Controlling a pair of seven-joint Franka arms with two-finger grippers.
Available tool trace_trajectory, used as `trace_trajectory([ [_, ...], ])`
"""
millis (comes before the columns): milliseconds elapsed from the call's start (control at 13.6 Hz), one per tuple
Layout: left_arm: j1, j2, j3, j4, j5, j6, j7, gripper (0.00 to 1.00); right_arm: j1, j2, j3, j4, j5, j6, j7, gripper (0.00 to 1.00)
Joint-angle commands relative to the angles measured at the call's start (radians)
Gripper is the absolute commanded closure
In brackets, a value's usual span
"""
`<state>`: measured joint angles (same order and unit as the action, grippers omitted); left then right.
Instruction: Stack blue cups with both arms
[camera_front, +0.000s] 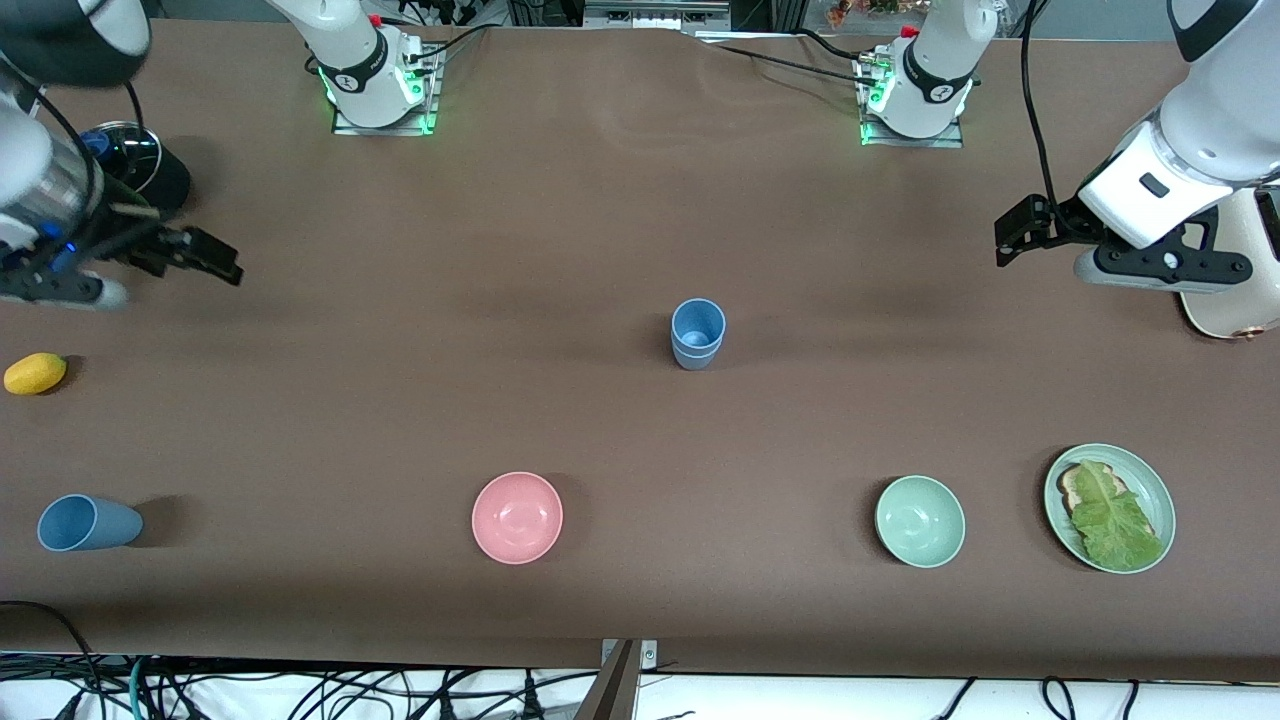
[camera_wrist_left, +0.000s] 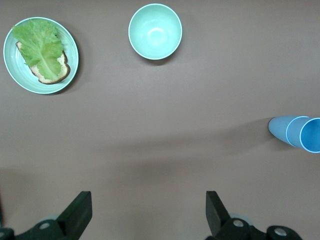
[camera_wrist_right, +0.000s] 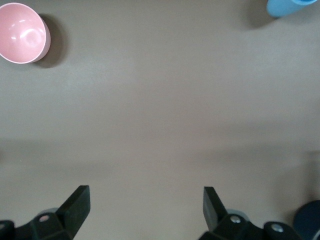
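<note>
Two blue cups (camera_front: 697, 333) stand nested and upright at the table's middle; they also show in the left wrist view (camera_wrist_left: 295, 132). A third blue cup (camera_front: 88, 523) lies on its side near the front camera at the right arm's end, and its edge shows in the right wrist view (camera_wrist_right: 292, 7). My left gripper (camera_front: 1015, 238) hangs open and empty over bare table at the left arm's end (camera_wrist_left: 148, 210). My right gripper (camera_front: 198, 258) hangs open and empty over bare table at the right arm's end (camera_wrist_right: 146, 207). Both are well apart from every cup.
A pink bowl (camera_front: 517, 517), a mint-green bowl (camera_front: 920, 521) and a green plate (camera_front: 1158, 490) with bread and lettuce stand in a row near the front camera. A yellow lemon-like thing (camera_front: 35, 373) and a black round object (camera_front: 135, 160) lie at the right arm's end. A cream appliance (camera_front: 1235, 290) stands at the left arm's end.
</note>
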<state>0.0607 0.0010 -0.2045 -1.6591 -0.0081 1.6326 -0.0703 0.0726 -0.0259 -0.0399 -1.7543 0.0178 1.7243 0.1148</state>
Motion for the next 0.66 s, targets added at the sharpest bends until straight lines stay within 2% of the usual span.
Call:
trace_trajectory([
  [0,0.014,-0.033,-0.007,-0.033,0.007,0.021,0.029,0.0,-0.039,-0.045,0.02,-0.015,-0.024,-0.023,-0.049,0.0],
  [295,0.013,-0.027,-0.007,-0.013,0.01,-0.014,0.038,0.0,-0.054,-0.06,0.041,-0.016,-0.022,-0.029,-0.047,0.0],
  [442,0.014,-0.021,-0.001,-0.01,0.008,-0.014,0.081,0.0,-0.051,-0.048,0.041,-0.011,-0.024,-0.04,-0.047,0.0],
  [590,0.016,-0.021,-0.001,-0.01,0.0,-0.014,0.069,0.0,-0.04,-0.003,0.041,0.04,-0.024,-0.075,-0.047,0.0],
])
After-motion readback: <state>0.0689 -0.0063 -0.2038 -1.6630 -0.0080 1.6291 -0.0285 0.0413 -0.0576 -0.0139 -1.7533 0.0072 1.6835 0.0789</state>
